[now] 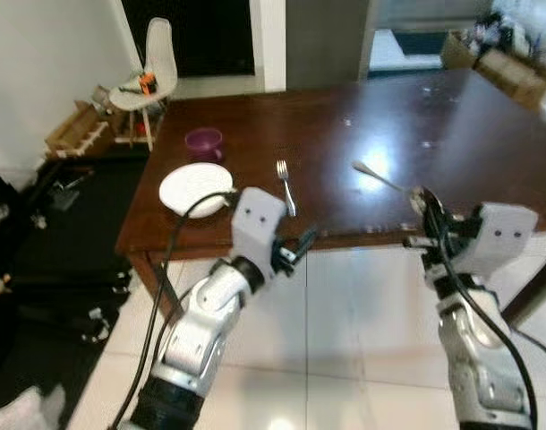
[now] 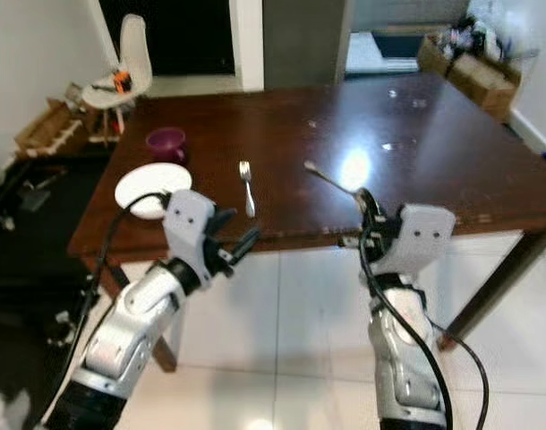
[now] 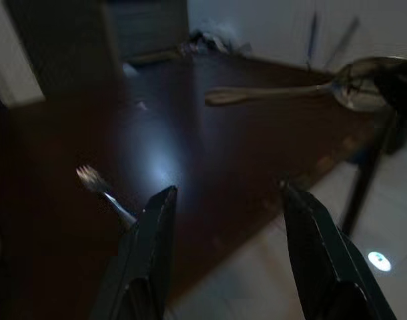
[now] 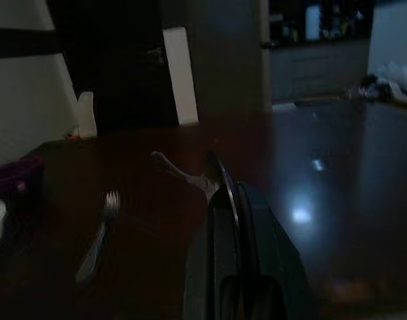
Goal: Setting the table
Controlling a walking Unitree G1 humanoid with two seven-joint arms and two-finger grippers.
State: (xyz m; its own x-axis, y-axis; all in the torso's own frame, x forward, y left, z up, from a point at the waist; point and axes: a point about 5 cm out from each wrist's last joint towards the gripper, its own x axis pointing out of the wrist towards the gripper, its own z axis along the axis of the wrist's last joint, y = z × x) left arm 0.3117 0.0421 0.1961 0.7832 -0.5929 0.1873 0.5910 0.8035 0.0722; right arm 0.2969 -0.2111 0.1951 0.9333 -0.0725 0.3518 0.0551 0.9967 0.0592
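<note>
White plate (image 1: pixel 194 188) and fork (image 1: pixel 285 187) on table (image 1: pixel 452 134); left gripper (image 1: pixel 295 250) spread empty at the near edge; right gripper (image 1: pixel 422 218) clamps spoon (image 1: pixel 380 177) by its bowl, liable to slip.

We see a glossy dark wooden table (image 1: pixel 452 134), a shiny metal fork (image 1: pixel 285 186) near its front edge, a polished metal spoon (image 3: pixel 303 90), and a smooth white plate (image 1: pixel 194 188).

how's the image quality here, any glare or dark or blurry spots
Eye views: bright glare on the table beside the spoon held by the right gripper. Left wrist view: dim, fork blurred past the open left gripper. Right wrist view: very dark, soft.
</note>
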